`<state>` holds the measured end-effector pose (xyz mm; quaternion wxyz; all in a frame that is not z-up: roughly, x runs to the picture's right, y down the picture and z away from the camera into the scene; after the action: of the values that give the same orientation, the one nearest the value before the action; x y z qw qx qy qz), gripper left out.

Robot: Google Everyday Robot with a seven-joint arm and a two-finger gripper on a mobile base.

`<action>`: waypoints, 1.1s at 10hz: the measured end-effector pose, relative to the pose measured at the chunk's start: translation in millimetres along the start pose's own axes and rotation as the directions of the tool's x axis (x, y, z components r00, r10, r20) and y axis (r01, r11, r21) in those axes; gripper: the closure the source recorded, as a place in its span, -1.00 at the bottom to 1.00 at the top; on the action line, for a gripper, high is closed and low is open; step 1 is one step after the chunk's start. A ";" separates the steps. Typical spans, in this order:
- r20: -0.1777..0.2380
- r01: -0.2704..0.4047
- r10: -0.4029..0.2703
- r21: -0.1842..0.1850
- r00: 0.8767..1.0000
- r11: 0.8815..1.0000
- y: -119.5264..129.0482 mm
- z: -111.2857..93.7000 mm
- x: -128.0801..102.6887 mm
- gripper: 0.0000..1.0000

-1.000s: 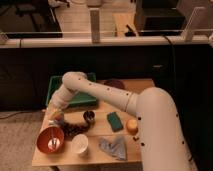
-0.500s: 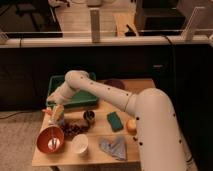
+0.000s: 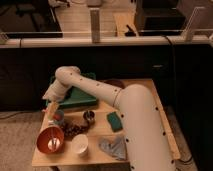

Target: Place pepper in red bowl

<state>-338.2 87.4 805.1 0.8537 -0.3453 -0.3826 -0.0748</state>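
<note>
**Entry: placing step, one arm.**

- Gripper (image 3: 54, 112): mine, hanging over the back-left part of the table (image 3: 95, 159), just off the front-left corner of the green tray (image 3: 80, 98) and beyond the red bowl (image 3: 42, 134). Open or closed: I cannot tell.
- Pepper (image 3: 53, 145): a slim pale-lit streak lies inside the red bowl; I take it for the pepper, without certainty. I see none in my grasp.
- Step in hand, as I judge it: the placement looks done or nearly so. Done well, I confirm the pepper sits wholly inside the rim, then move straight up, not sideways, so that nothing catches the bowl.
- Neighbours: grape bunch (image 3: 73, 129) just beside the bowl's right; white cup (image 3: 80, 144) near it; metal cup (image 3: 89, 117) further back; green sponge (image 3: 115, 120) and grey cloth (image 3: 113, 147) towards my forearm.
- Edges: the bowl stands near the table's front-left corner, so a nudge leftward risks a fall.
- Open room: upward, and back over the tray.
</note>
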 end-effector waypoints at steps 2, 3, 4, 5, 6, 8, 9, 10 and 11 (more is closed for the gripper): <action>-0.062 -0.002 0.001 -0.016 0.998 1.000 0.2 3.9 -1.0 -0.60; -0.081 -0.005 0.004 -0.020 0.997 1.000 0.6 4.2 1.2 -0.60; -0.097 -0.007 0.005 -0.023 0.995 1.000 0.8 4.0 2.2 -0.59; -0.115 -0.007 0.004 -0.031 0.993 0.999 2.0 5.9 3.0 -0.44; -0.122 -0.006 0.001 -0.036 0.993 0.999 2.7 7.2 2.4 -0.34; -0.131 -0.006 0.000 -0.046 0.991 0.999 4.1 9.2 4.9 -0.18; -0.132 -0.003 -0.004 -0.050 0.991 0.999 4.1 10.3 4.8 -0.15; -0.132 0.002 -0.010 -0.055 0.991 0.999 4.1 11.5 3.1 -0.13; -0.132 0.008 -0.016 -0.061 0.991 0.998 4.6 13.4 1.7 -0.03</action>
<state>-343.3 99.8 810.1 0.8659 -0.3629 -0.3248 -0.1142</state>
